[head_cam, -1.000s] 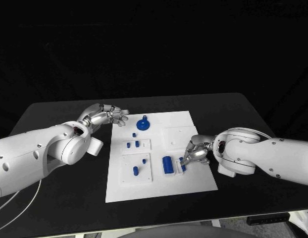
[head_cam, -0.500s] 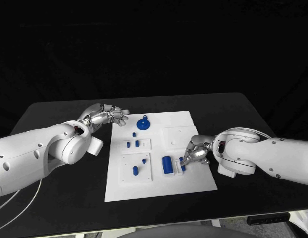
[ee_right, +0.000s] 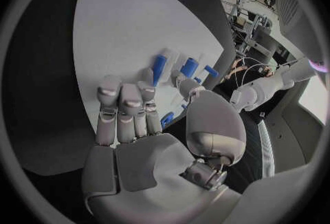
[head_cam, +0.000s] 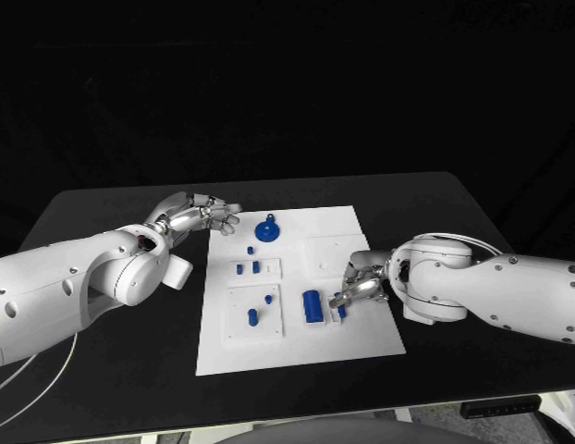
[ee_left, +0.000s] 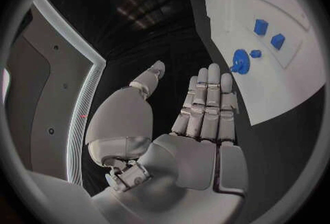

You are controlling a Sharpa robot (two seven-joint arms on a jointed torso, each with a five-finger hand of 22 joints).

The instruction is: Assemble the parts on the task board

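Right hand (head_cam: 362,287) reaching for small blue part (ee_right: 166,119) beside cylinder (head_cam: 313,306) on white board (head_cam: 354,338).
Light, rigid, probably slippery; best gripped at its sides.

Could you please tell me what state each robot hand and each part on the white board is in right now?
Left robot hand: fingers apart, holding nothing, off the board's far left corner.
Right robot hand: fingers near a small blue part at the board's right edge.
White rectangular task board: flat on the black table.
Blue round part with tab: on the board's far end.
Blue cylinder: lying on its side.
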